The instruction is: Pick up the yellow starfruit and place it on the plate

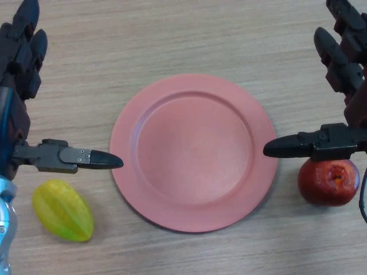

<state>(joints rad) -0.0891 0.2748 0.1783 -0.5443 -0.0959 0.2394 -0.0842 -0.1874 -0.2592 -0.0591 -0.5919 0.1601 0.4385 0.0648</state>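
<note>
Lying at eight o'clock of the round pink plate (194, 152), yellow ribbed starfruit (62, 217) is seen untouched; left hand (26, 86) and right hand (344, 97) are splayed wide, both cut off at the frame edges.

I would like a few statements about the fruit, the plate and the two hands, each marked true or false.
1. The plate has nothing on it. True.
2. The yellow starfruit lies at the plate's right. False: it lies at its left, near the left hand.
3. The left hand holds the starfruit. False: it is open, above the fruit.
4. A red fruit lies at the plate's right, under the right hand. True.
</note>
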